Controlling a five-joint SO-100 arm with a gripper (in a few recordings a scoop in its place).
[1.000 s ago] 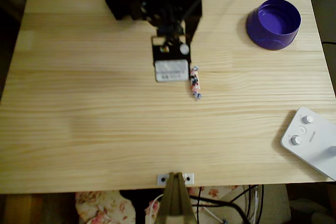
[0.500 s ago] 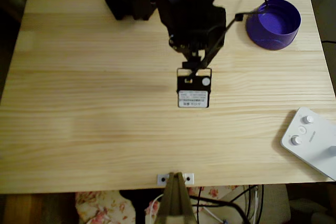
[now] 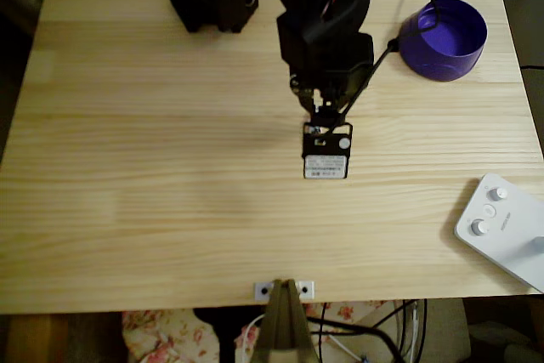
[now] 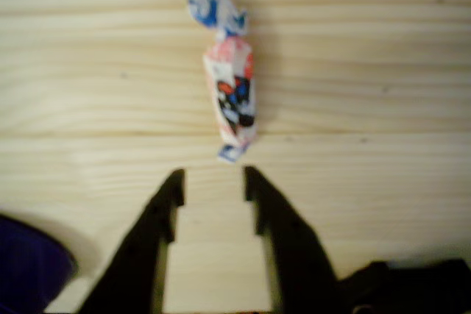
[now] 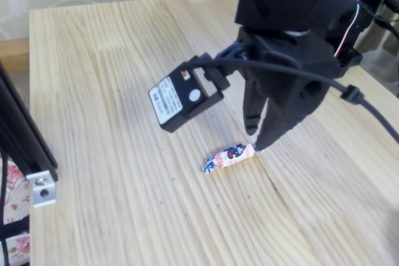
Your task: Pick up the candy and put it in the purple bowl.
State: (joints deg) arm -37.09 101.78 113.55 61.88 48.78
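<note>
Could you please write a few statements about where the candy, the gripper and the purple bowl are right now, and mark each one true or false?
1. The candy lies flat on the wooden table. True.
2. The gripper is shut on the candy. False: in the wrist view its two fingers stand apart with bare wood between them, and the candy lies just ahead of the tips.
3. The candy is inside the purple bowl. False: the bowl sits near the table's far right corner in the overhead view, with nothing seen in it.
4. A white device lies at the table's right edge in the overhead view. True.
</note>
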